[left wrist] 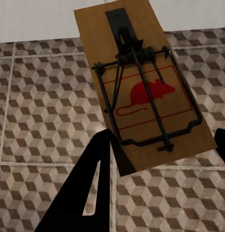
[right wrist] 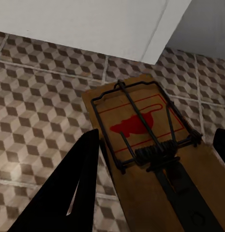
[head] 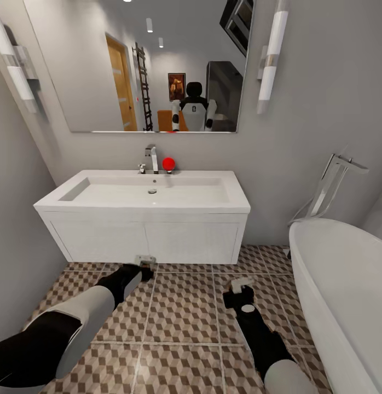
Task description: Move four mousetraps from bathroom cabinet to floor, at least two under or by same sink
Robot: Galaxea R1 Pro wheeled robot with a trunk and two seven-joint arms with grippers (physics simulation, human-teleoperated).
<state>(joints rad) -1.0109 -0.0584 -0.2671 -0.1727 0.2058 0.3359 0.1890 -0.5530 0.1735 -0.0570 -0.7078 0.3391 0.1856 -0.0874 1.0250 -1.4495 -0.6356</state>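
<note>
Both arms reach forward and down over the bathroom floor (head: 180,323), large square tiles printed with a brown, beige and white cube pattern and pale grout lines. Ahead stands the wide white rectangular sink (head: 150,191) with its chrome tap (head: 151,159), set on a white wall-hung vanity (head: 144,238) under a wall mirror (head: 147,65). The rim of a white oval bathtub (head: 344,284) curves in on the right side.

The left claw (head: 144,261) hangs just in front of the vanity's lower edge, clenched on a flat rectangular brown wooden mousetrap (left wrist: 143,87) with dark wire parts and a red mouse printed on its board. In the left wrist view the board tilts above the tiles, its lower end between the dark fingers (left wrist: 93,188).

The right claw (head: 241,285) is over the tiles between vanity and bathtub, grasping a second wooden mousetrap (right wrist: 156,159) of the same make, held slanted over the floor near the vanity's corner, with one black finger (right wrist: 73,188) beside it.
</note>
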